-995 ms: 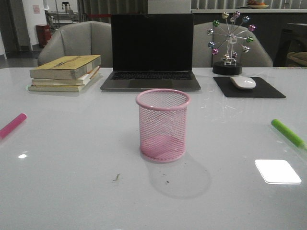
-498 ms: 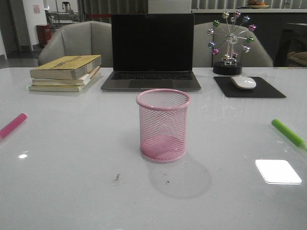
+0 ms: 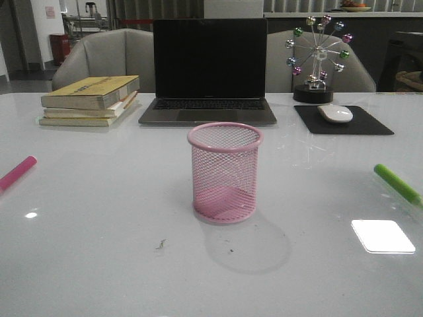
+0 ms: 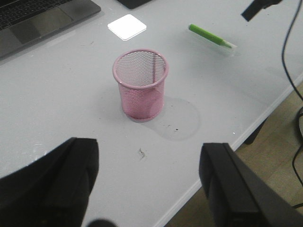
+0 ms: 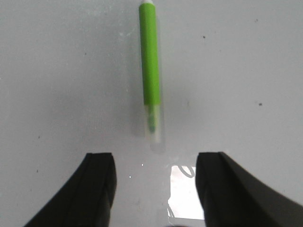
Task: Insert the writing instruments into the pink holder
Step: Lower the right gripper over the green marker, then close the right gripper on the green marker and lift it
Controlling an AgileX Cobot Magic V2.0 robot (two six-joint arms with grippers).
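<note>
The pink holder [image 3: 225, 173] stands upright and empty at the table's middle; the left wrist view also shows the holder [image 4: 140, 85]. The hot pink marker [image 3: 16, 173] lies flat at the far left edge. On the right lies the lime green marker [image 3: 396, 183], also seen as a green marker [image 4: 211, 37] from the left wrist. My right gripper [image 5: 154, 175] hangs open above the table, with the green marker [image 5: 150, 61] just ahead of its fingers and untouched. My left gripper [image 4: 149, 161] is open and empty, well short of the holder. Neither gripper appears in the front view.
A laptop [image 3: 208, 66] sits behind the holder, with stacked books [image 3: 89, 99] to its left. A mouse [image 3: 335, 113] on a black pad and a ferris-wheel ornament [image 3: 317, 56] stand at the back right. The table's near edge [image 4: 227, 156] runs close to my left gripper.
</note>
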